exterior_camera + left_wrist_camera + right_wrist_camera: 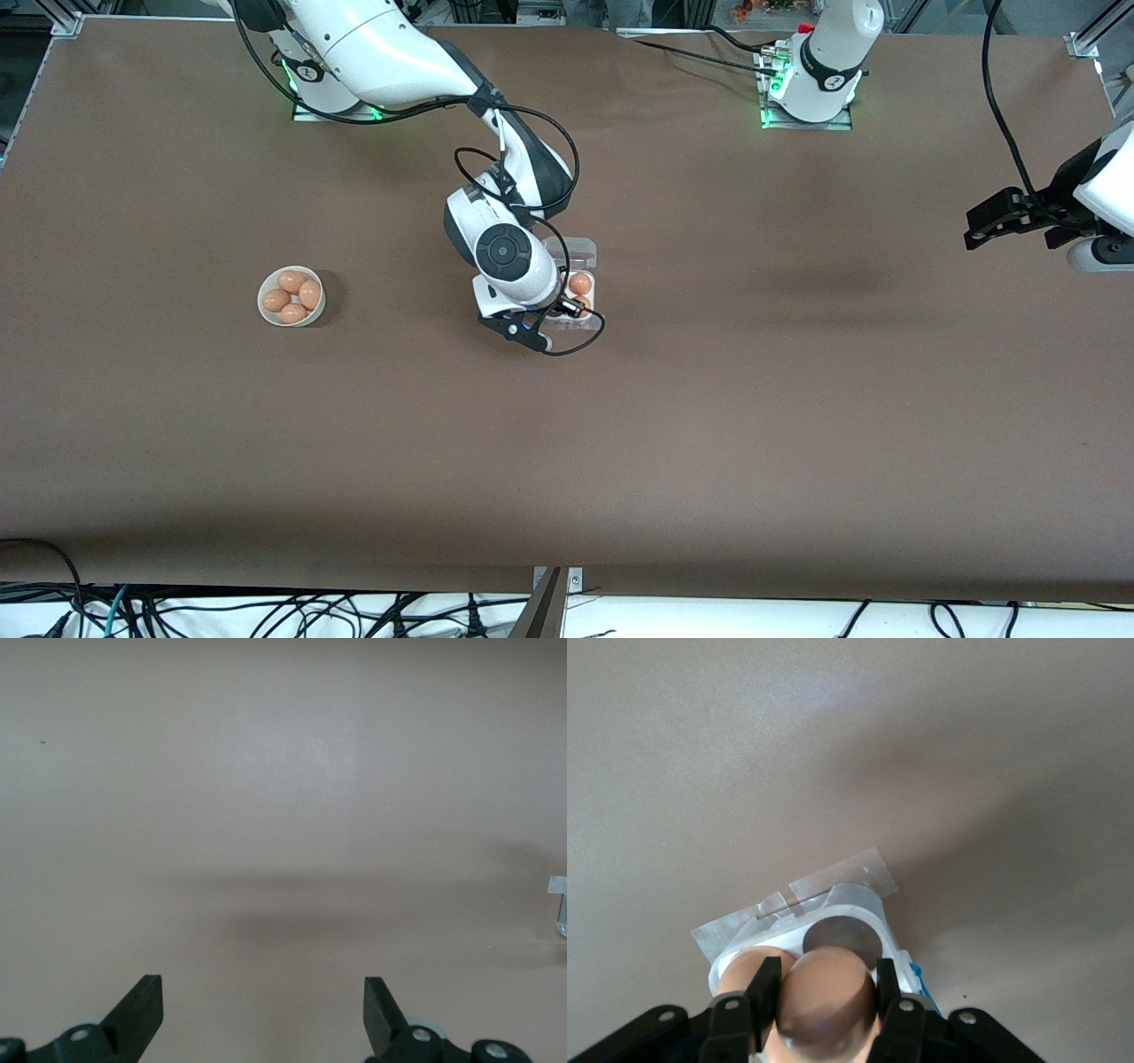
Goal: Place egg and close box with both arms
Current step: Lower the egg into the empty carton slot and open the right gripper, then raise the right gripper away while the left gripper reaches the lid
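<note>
My right gripper (827, 1001) is shut on a brown egg (828, 979), held low over the clear plastic box (852, 900), just above its one empty cell (843, 937). Another egg (744, 973) sits in a neighbouring cell. In the front view the right gripper (570, 309) hangs over the box's edge nearest the front camera, and two eggs show in the box (592, 282). The box's lid (578, 251) lies open toward the robots' bases. My left gripper (974, 229) waits open over bare table at the left arm's end, its open gripper (263, 992) holding nothing.
A round white bowl (266, 312) with several brown eggs (292, 297) stands toward the right arm's end of the table. Strips of clear tape (833, 873) hold the box to the brown tabletop (709, 425). Cables trail along the table's front edge.
</note>
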